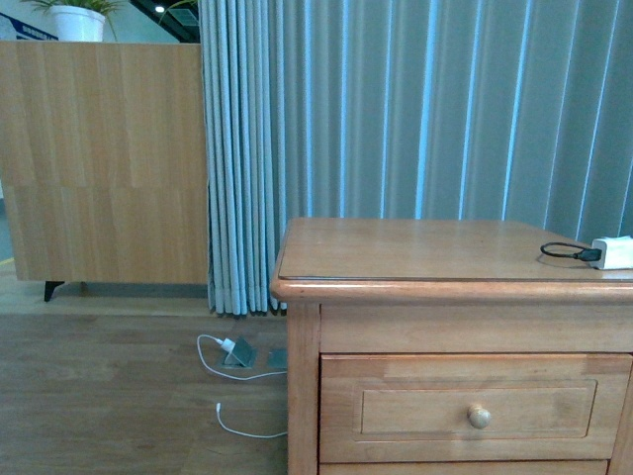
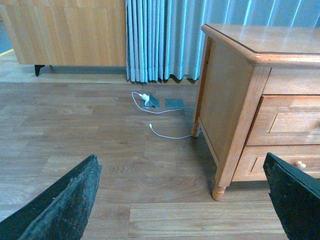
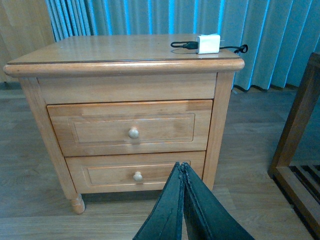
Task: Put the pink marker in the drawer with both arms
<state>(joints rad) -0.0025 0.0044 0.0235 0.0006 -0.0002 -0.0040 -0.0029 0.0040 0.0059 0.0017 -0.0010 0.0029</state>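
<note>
The drawer (image 1: 475, 408) is the upper one of a honey-brown nightstand, closed, with a round wooden knob (image 1: 480, 417). It also shows in the right wrist view (image 3: 131, 128) and partly in the left wrist view (image 2: 287, 122). The pink marker is not in view. My left gripper (image 2: 182, 200) is open and empty, low over the floor beside the nightstand's left front leg. My right gripper (image 3: 182, 167) is shut with nothing between its fingers, in front of the nightstand below the lower drawer (image 3: 136, 173). Neither arm shows in the front view.
A white charger (image 1: 613, 252) with a black cable lies on the nightstand top (image 1: 415, 247). A white cable and floor socket (image 2: 152, 102) lie on the wood floor by the curtain (image 1: 396, 109). A wooden cabinet (image 1: 99, 158) stands at left. A dark wooden frame (image 3: 300, 145) stands right of the nightstand.
</note>
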